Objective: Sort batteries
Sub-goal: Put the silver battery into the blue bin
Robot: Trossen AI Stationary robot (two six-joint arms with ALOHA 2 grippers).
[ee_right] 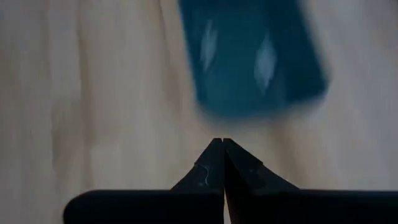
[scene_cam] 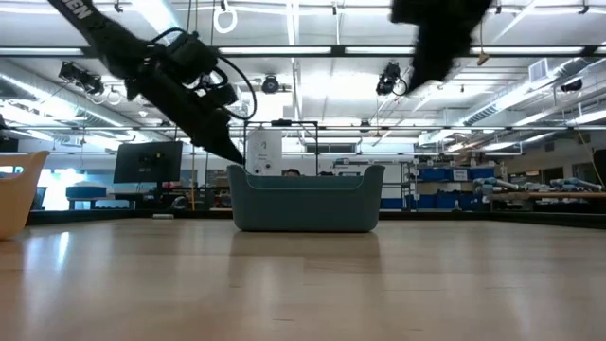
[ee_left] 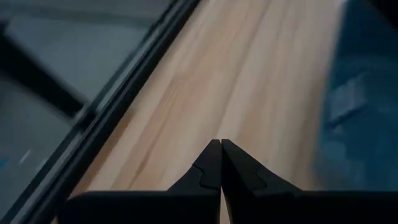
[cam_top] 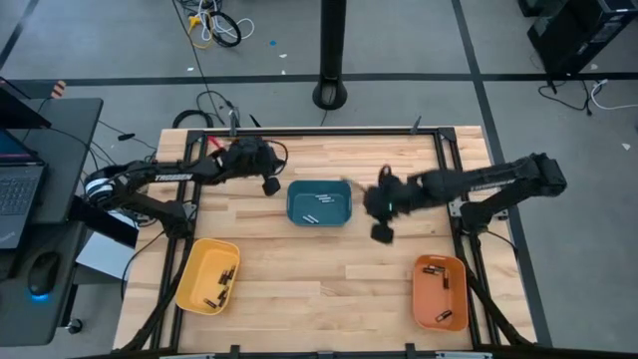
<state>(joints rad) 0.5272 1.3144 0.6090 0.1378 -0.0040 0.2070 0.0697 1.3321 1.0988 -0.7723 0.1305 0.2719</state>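
A: What containers were on the table (cam_top: 329,269)?

B: Three. A teal tray (cam_top: 319,203) sat at the centre of the high view, a yellow tray (cam_top: 207,275) at the lower left, and an orange tray (cam_top: 441,291) at the lower right

A: And inside them?

B: The teal tray held a few batteries (cam_top: 318,206), showing as pale slanted streaks on its floor, in two groups. The yellow tray held several more, gathered toward its right half. The orange tray had a few scattered down its length

A: How did the cells look?

B: Tiny next to the trays: short dark cylinders in the yellow and orange trays. The ones in the teal tray read lighter, and in the right wrist view they were only two blurred pale marks, so I couldn't make out their ends

A: The pincers?

B: The left gripper (ee_left: 221,144) had its two dark fingers pressed tip to tip with nothing between them; in the high view it hung just left of the teal tray's upper left corner. The right gripper (ee_right: 222,143) was likewise closed on nothing, sitting just right of the teal tray

A: From table height?

B: The teal tray stood mid-frame, its contents hidden behind its wall, with one arm slanting down at upper left and the other dark at the top right
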